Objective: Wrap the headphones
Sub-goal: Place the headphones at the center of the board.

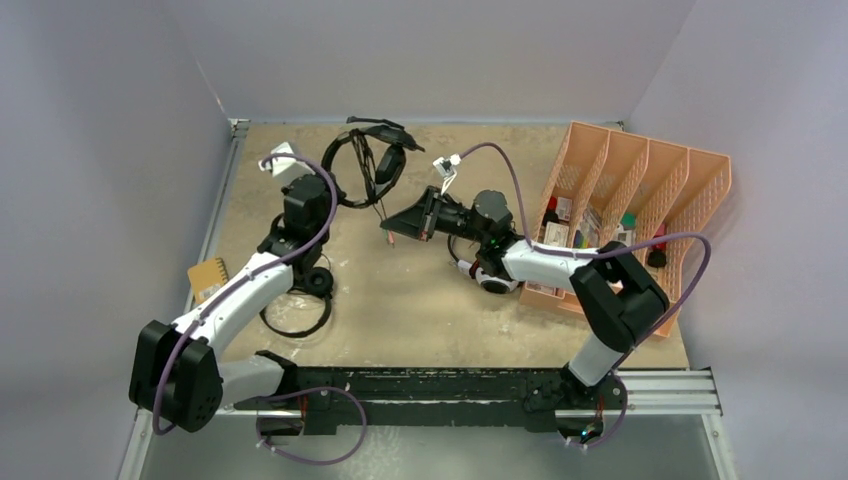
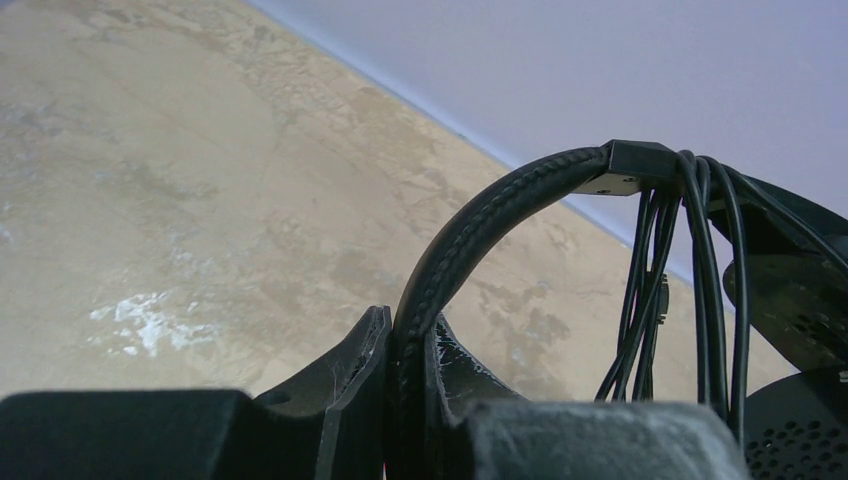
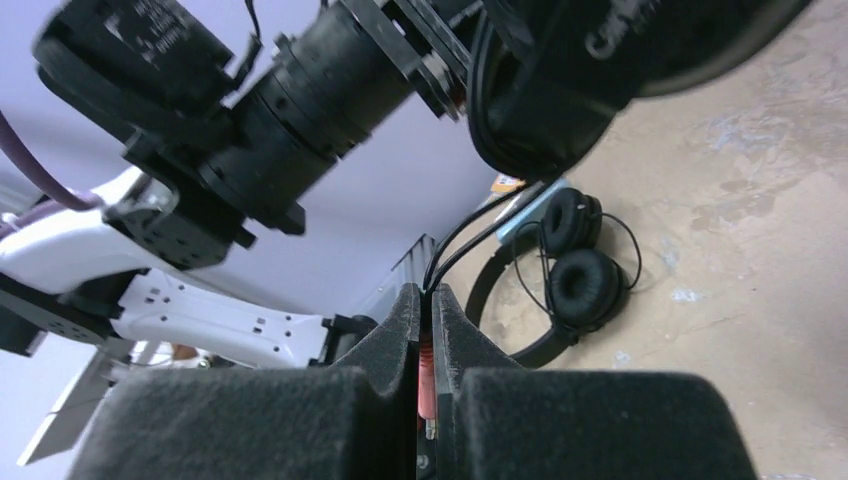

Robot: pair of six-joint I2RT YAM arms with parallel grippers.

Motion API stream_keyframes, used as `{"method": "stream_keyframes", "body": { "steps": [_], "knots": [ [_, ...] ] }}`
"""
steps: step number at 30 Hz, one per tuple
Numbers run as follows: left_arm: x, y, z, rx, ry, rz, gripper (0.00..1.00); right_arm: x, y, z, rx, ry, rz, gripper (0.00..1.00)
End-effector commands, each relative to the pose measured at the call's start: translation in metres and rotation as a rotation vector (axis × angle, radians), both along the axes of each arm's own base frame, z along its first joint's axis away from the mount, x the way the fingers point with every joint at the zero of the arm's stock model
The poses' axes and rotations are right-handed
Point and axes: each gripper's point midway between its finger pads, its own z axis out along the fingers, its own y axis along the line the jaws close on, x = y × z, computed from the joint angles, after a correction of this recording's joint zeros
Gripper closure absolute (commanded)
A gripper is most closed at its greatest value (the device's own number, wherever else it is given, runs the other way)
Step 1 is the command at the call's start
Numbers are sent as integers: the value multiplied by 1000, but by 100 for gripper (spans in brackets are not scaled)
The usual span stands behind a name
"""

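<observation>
Wrapping in progress: our left gripper (image 2: 405, 345) clamps the headband (image 2: 470, 230) of the larger black headphones (image 1: 372, 165), raised over the table's (image 1: 430, 310) far centre. Our right gripper (image 3: 425, 300) pinches their cable (image 2: 703, 270). Next, we judge, comes another taut loop over the band.

1. The only lettering I can find is pale print on an ear cup of the larger black headphones (image 3: 620, 45), seen up close from the right wrist. It is cut off at the edge and blurred, so I cannot make out a word.
2. Small items (image 1: 556, 236) standing in the orange rack (image 1: 700, 165) at the right of the table (image 1: 420, 300) carry labels, all too small to read.
</observation>
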Motion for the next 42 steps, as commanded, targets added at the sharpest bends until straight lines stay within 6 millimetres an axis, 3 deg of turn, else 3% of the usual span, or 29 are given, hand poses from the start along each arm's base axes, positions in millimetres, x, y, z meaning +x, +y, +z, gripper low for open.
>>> {"method": "stream_keyframes", "body": {
  "steps": [1, 10, 19, 25, 35, 42],
  "knots": [
    [2, 9, 7, -24, -71, 69, 100, -1, 10, 53, 133, -4, 22, 100],
    [-32, -14, -58, 70, 51, 85, 100, 28, 19, 39, 80, 223, -69, 100],
    [-67, -30, -119, -8, 160, 63, 100, 34, 18, -19, 17, 442, -114, 100],
    [-78, -36, -160, -27, 252, 52, 100, 32, 8, -59, -26, 525, -166, 100],
    [-88, -37, -185, -2, 327, 29, 100, 24, -5, -114, -61, 600, -214, 100],
    [-90, -45, -210, -2, 412, 20, 86, 21, -3, -121, -47, 613, -194, 100]
  ]
}}
